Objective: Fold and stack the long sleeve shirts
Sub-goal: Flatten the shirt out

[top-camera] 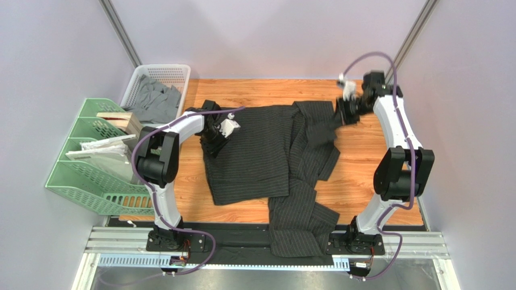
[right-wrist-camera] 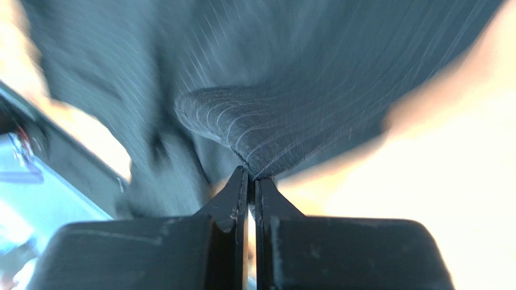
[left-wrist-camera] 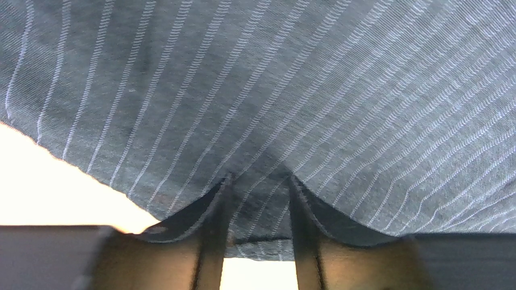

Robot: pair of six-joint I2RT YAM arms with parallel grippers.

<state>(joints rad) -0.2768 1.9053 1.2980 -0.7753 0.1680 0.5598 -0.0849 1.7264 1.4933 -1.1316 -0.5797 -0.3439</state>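
Since charcoal pinstriped long-sleeve fabric shirt (top-camera: pixel 260 157) lies rumpled on wooden tabletop (top-camera: pixel 363 157), my right claw (right-wrist-camera: pixel 251 172) clamps far edge, likely for spreading; left claw (left-wrist-camera: pixel 259 181) straddles fabric, clamped or not, cannot tell.

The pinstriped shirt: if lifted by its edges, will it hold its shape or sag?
Probably floppy: the pinstriped shirt lies in soft, overlapping folds. Likely thin: the right gripper closes almost fully on a fold.
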